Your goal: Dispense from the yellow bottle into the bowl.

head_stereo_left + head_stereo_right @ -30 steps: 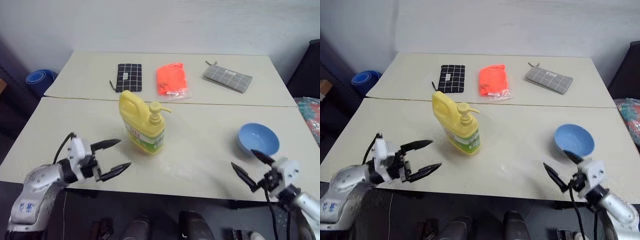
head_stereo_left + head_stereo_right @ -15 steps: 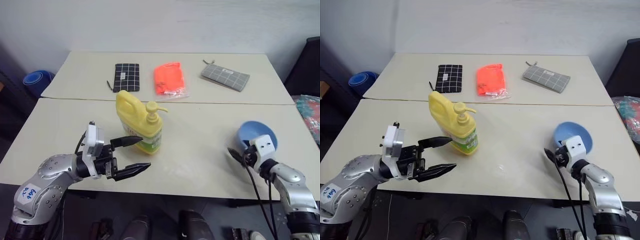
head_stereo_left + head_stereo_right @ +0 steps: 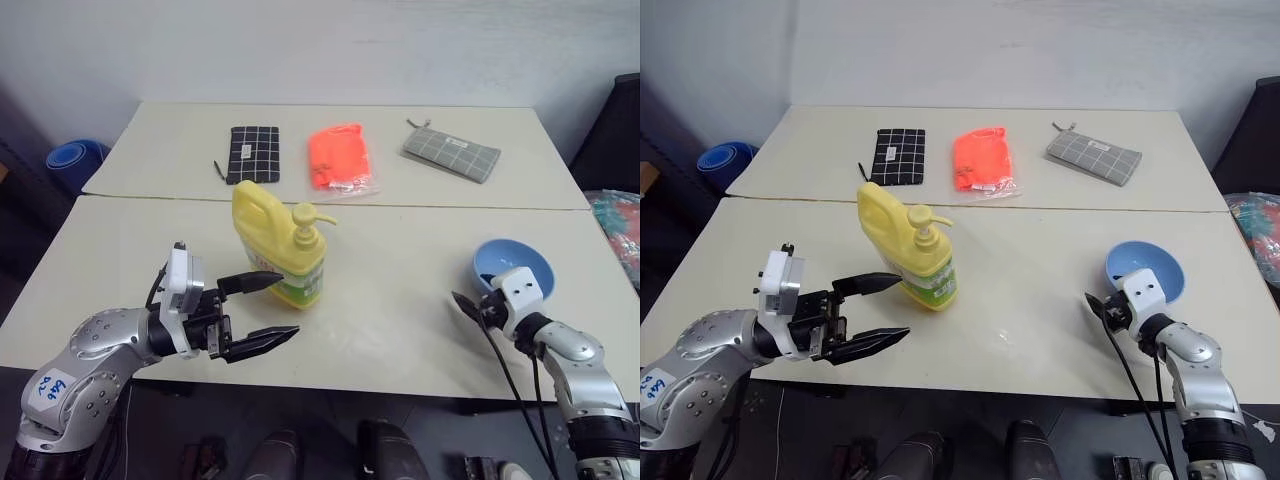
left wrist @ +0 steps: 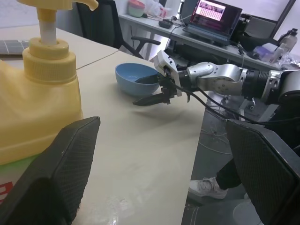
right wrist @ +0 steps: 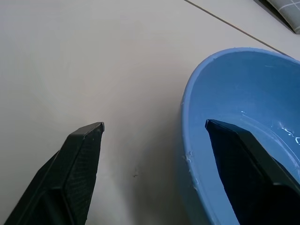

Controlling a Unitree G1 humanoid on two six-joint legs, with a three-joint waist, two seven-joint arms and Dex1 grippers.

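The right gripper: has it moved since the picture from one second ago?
Yes. The right gripper has come forward from the table's near edge to the bowl, and its fingers now straddle the bowl's near rim.

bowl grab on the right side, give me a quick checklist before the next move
1. Right gripper straddles the bowl rim, one finger inside, one outside: ok.
2. Fingers clamped on the rim: not ok, a gap remains.
3. Bowl upright on the table: ok.
4. Yellow bottle upright, pump on top: ok.
5. Left gripper open beside the bottle, not holding it: ok.
6. Bowl under the pump spout: not ok, it sits well to the bottle's right.
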